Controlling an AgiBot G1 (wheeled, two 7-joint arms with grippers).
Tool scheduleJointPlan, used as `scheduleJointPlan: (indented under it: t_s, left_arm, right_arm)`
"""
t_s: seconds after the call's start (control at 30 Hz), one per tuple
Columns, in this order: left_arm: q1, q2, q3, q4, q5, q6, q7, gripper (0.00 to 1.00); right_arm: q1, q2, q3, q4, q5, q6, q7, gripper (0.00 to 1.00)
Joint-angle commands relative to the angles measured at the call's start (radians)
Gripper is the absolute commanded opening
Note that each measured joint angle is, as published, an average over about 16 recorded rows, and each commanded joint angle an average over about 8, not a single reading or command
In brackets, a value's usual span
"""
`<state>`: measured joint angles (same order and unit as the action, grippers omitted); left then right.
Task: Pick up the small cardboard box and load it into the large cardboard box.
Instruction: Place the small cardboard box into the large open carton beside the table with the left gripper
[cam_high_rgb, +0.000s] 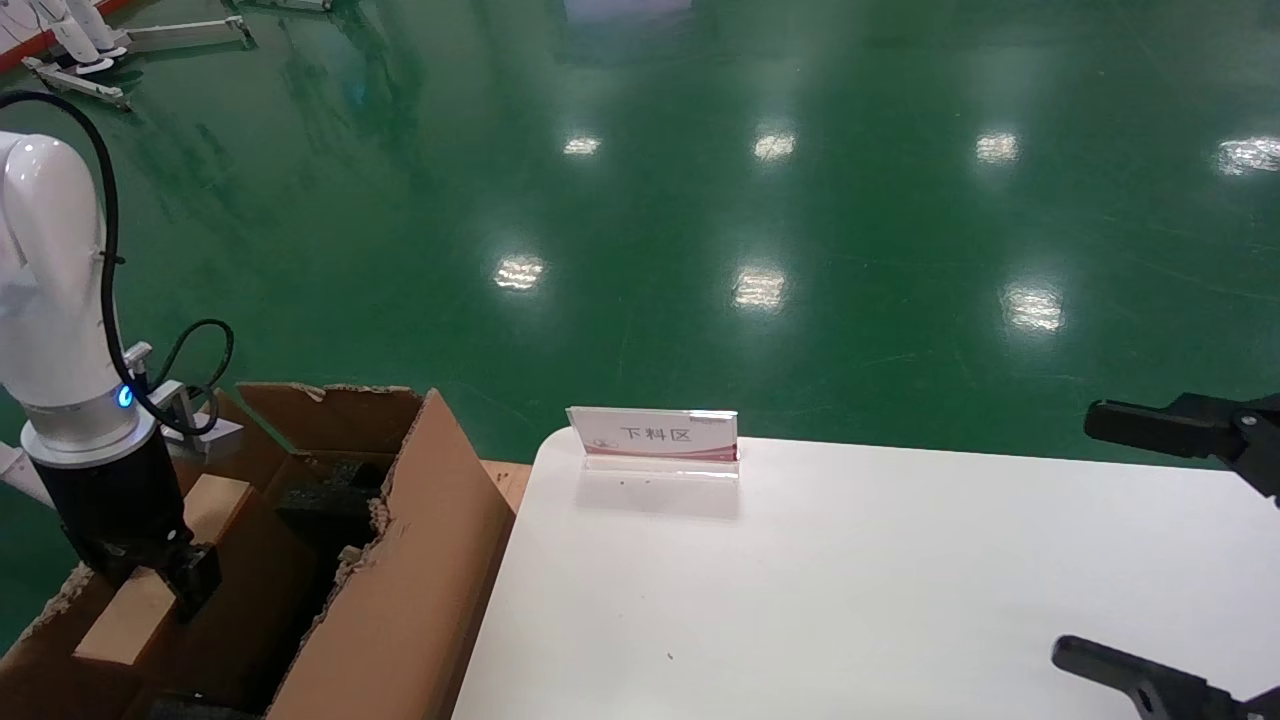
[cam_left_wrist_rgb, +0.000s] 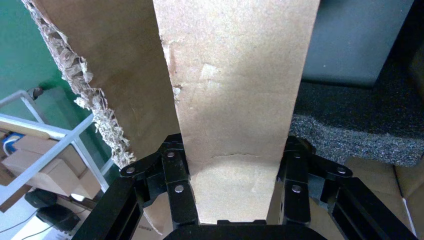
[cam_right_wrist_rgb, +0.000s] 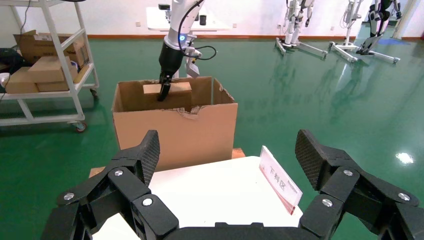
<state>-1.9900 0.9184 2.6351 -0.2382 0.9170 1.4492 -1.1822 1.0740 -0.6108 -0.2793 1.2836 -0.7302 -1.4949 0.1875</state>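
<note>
My left gripper (cam_high_rgb: 170, 580) is shut on the small cardboard box (cam_high_rgb: 150, 590), a plain brown carton held tilted inside the open top of the large cardboard box (cam_high_rgb: 420, 570). In the left wrist view the small box (cam_left_wrist_rgb: 235, 90) sits between both black fingers (cam_left_wrist_rgb: 175, 175), with the large box's ragged flap (cam_left_wrist_rgb: 115, 75) and black foam lining (cam_left_wrist_rgb: 350, 125) beyond. The right wrist view shows the large box (cam_right_wrist_rgb: 175, 135), the small box (cam_right_wrist_rgb: 180, 88) and my left gripper (cam_right_wrist_rgb: 164, 92) from afar. My right gripper (cam_high_rgb: 1110, 545) is open and empty over the white table (cam_high_rgb: 850, 600).
A clear sign stand with red print (cam_high_rgb: 655, 437) stands at the table's far edge. The large box rests on a low wooden platform (cam_high_rgb: 508, 478) beside the table. A white trolley with cartons (cam_right_wrist_rgb: 45, 75) stands beyond it. Green floor lies all around.
</note>
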Motion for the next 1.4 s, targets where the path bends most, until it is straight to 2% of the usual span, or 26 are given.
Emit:
scheduleJointPlan:
  t_s: [0.03,0.87,1.1,1.4]
  left_arm:
    - [0.001,0.000,0.000,0.002,0.000,0.000,0.000,1.00]
    - [-0.010,0.009,-0.014,-0.007,-0.001,-0.002,0.030,1.00]
    - [-0.058,0.033,-0.051,-0.033,0.004,0.001,0.116,1.00]
    - [-0.196,0.012,-0.138,-0.119,-0.044,0.083,0.322,1.00]
  right_arm:
    - [0.000,0.000,0.000,0.000,0.000,0.000,0.000,1.00]
    - [0.000,0.000,0.000,0.000,0.000,0.000,0.000,1.00]
    - [0.000,0.000,0.000,0.000,0.000,0.000,0.000,1.00]
    - [0.000,0.000,0.000,0.000,0.000,0.000,0.000,1.00]
